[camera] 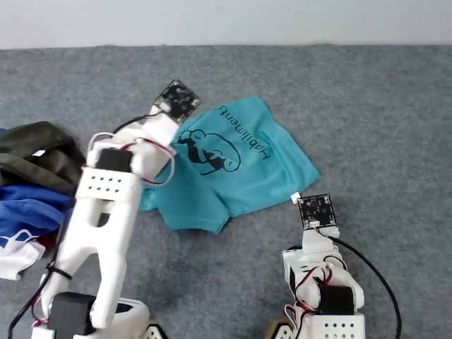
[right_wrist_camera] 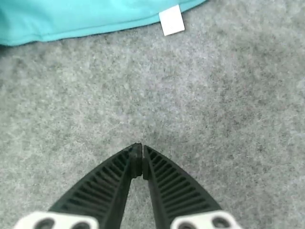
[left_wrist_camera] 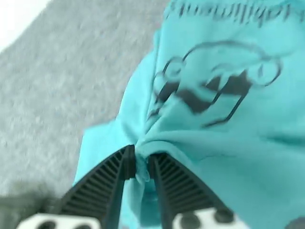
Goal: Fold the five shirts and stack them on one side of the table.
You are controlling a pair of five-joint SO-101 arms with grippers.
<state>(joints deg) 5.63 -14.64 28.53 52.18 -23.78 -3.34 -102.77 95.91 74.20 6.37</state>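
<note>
On the table (camera: 381,106) the teal shirt (camera: 233,166) lies rumpled, left gripper (left_wrist_camera: 140,164) clamped on a fold near its print, right gripper (right_wrist_camera: 138,162) closed on nothing just off the hem, so drag that fold across slow and low, right staying off the cloth.

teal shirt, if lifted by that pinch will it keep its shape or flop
Probably floppy: the teal shirt bunches into creases where the left gripper pinches it, so it should drape and sag. Likely light, since the fabric looks thin and lies flat. Pushed, it would probably wrinkle rather than slide, as the grey carpet looks rough.
</note>
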